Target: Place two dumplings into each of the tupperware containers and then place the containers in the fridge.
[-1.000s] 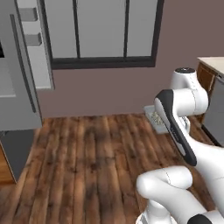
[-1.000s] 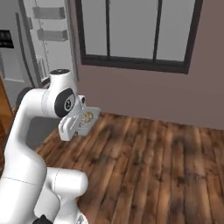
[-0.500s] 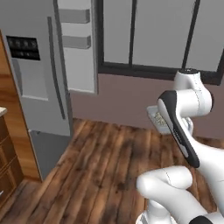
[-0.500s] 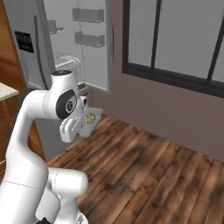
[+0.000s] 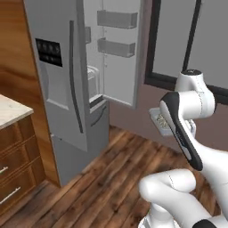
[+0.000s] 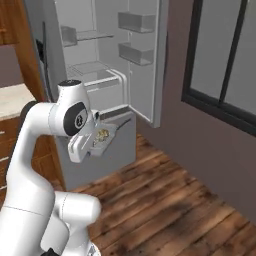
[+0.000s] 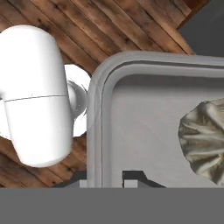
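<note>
My gripper point(image 7: 106, 179) is shut on the rim of a grey tupperware container point(image 7: 144, 122), with one fingertip on each side of the raised edge. A pale dumpling point(image 7: 204, 141) lies in it at the right. In the right base view the container point(image 6: 106, 141) hangs level in front of my arm with dumplings point(image 6: 101, 134) inside. In the left base view the container point(image 5: 157, 119) sticks out from behind the forearm. The fridge point(image 5: 67, 84) stands open ahead, its white inside and glass shelves point(image 6: 90, 67) in sight.
The open fridge door point(image 6: 142, 60) carries grey bins. A wooden cabinet with a pale top point(image 5: 13, 111) and drawers stands left of the fridge. A dark-framed window point(image 6: 225, 65) fills the wall to the right. Wood floor point(image 6: 170, 200) lies below.
The whole picture has swung, so the base has turned: the fridge has come from the left edge to the front. The container has stayed in my gripper's hold.
</note>
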